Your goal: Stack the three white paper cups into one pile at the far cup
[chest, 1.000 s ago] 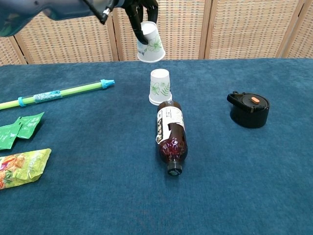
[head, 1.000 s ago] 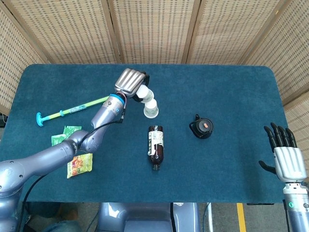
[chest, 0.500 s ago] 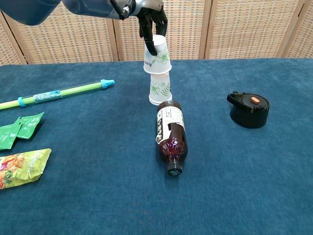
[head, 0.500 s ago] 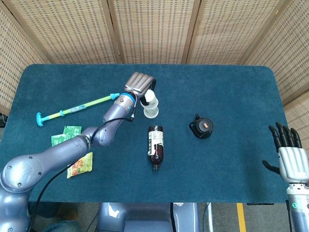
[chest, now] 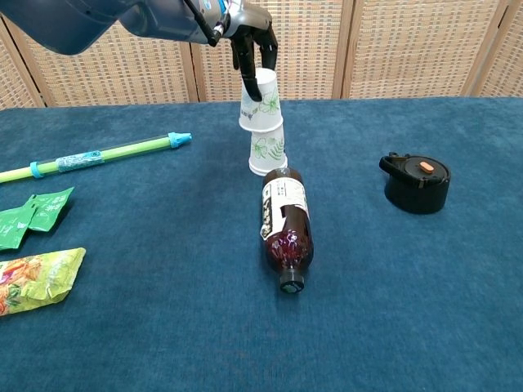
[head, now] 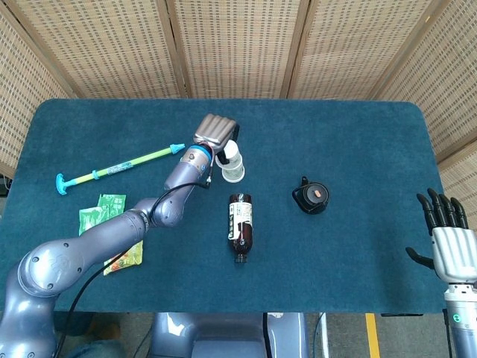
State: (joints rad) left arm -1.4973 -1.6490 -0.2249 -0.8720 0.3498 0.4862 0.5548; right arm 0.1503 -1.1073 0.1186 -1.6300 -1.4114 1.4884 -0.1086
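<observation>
Cup released onto cup

Head view: left hand (head: 214, 135), just above frame centre, has released an upside-down white paper cup (head: 232, 153); the standing white paper cup with green print (head: 234, 173) lies right below it. Right hand (head: 451, 239), lower right corner, is released with fingers spread, well apart.

Chest view: top centre, the released cup's rim sits over the standing cup's (chest: 267, 147) top, axes upright and nearly aligned, beside a brown bottle (chest: 282, 227). A third cup is not visible separately.
</observation>
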